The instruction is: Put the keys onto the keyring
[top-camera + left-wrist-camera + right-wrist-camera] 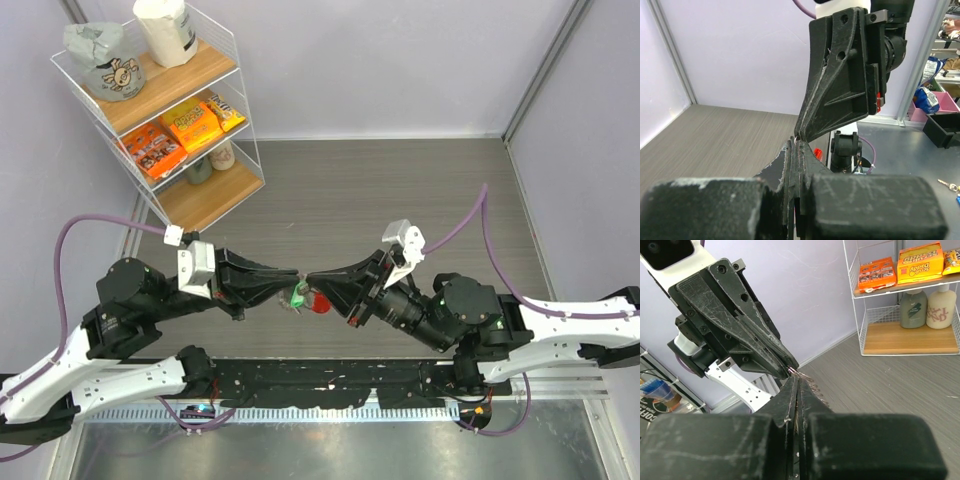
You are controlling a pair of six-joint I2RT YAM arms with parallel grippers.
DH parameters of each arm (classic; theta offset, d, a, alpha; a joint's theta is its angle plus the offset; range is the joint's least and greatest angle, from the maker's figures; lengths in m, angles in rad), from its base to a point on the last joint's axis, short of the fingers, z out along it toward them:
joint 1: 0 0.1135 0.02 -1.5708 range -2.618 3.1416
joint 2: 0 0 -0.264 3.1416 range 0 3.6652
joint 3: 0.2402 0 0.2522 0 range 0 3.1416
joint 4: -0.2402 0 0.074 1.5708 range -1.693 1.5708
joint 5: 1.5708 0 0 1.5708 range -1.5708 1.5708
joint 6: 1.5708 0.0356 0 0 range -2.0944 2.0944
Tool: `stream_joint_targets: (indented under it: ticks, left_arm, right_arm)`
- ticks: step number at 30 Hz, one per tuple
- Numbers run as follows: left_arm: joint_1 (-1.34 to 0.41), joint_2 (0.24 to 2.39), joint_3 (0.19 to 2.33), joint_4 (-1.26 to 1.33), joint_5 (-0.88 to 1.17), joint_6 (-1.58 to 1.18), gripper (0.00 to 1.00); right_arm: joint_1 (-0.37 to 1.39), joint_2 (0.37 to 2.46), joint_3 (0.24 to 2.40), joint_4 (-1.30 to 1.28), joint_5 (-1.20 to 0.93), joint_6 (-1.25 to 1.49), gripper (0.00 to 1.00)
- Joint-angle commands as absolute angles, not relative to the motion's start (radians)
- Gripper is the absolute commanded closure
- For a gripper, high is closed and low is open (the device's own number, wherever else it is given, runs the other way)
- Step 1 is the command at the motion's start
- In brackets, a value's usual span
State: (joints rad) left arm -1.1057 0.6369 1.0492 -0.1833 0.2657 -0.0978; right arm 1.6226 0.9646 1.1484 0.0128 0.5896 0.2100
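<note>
Just beneath the meeting fingertips we see the keyring [316, 303], its red arc toward the right gripper [313, 279] and the green key [297, 296] hanging beside it under the left gripper [297, 275], all raised above the table [400, 190]. Both grippers are clenched, tip touching tip: the right one pinches the keyring's silvery chain, which frays out at its fingertips in its wrist view, while we cannot tell what the left one grips. Both arms reach inward from the near edge, wrists angled toward each other, and the snack shelf [190, 110] stands well beyond at far left.
</note>
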Motion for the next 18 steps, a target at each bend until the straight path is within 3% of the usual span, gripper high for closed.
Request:
stream_joint_targets:
  ticks: [1,13,18]
  left_arm:
    - [-1.103,0.62,1.055,-0.094,0.328,-0.109,1.0]
    - [-1.104,0.597,1.058,-0.087,0.534,-0.121,1.0]
    - [-1.103,0.6,1.06,-0.083,0.546,-0.13,1.0]
  right_arm:
    - [1.58,0.901,1.143,0.02,0.522,0.264,0.95]
    - [1.457,0.85,1.137,-0.083,0.217,0.353,0.95]
    - [1.447,0.861,1.131,-0.097,0.193,0.357,0.95]
